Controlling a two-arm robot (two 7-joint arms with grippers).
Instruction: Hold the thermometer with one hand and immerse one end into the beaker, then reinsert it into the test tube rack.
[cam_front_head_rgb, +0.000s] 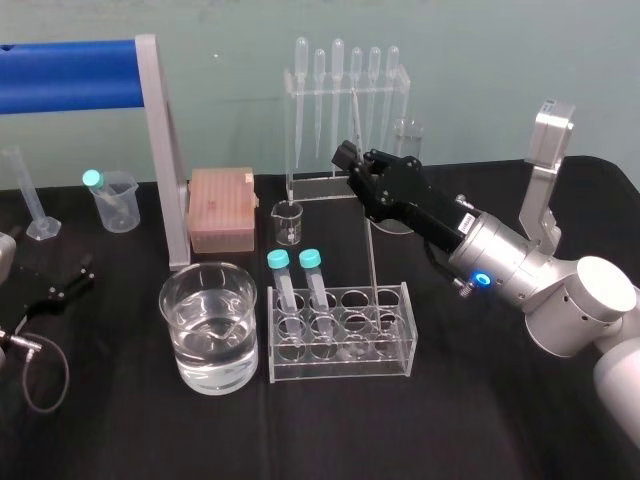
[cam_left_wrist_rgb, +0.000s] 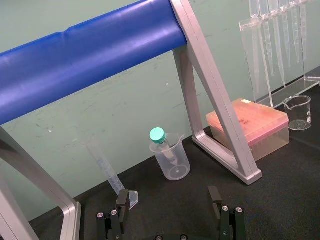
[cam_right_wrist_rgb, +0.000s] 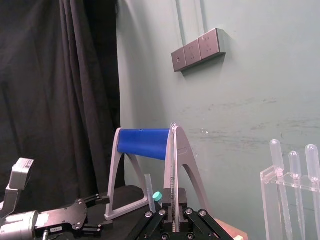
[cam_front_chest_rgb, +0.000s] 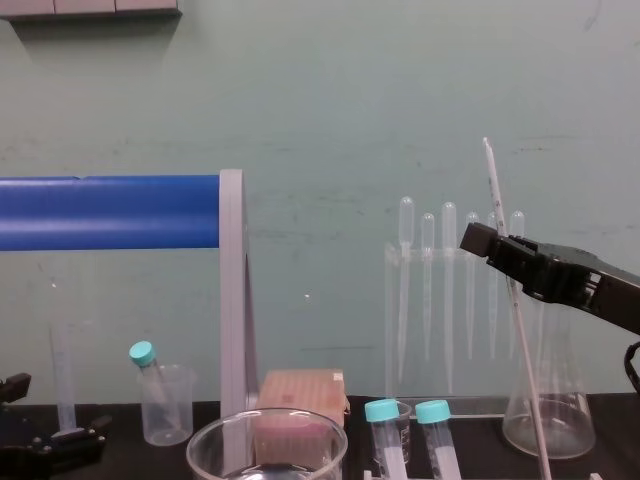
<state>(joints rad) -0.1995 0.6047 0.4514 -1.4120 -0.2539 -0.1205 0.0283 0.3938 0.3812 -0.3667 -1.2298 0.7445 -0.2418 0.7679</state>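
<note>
Glass thermometer (cam_front_head_rgb: 373, 260) leans slightly, pinched high up between the pressed-together fingers of the right hand (cam_front_head_rgb: 352, 160), its lower end at the rack (cam_front_head_rgb: 340, 372) beside the beaker (cam_front_head_rgb: 210, 330). Left hand (cam_front_head_rgb: 68, 283) sits spread at the desk's (cam_front_head_rgb: 450, 430) left.

Thin thermometer (cam_front_head_rgb: 372, 260) tilts, lower end at rack (cam_front_head_rgb: 340, 368); water-filled beaker (cam_front_head_rgb: 210, 374) stands nearby.

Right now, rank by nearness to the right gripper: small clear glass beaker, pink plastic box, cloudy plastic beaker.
Head view, from the right gripper holding the thermometer:
1. small clear glass beaker, just left
2. pink plastic box, farther left
3. cloudy plastic beaker, far left
</note>
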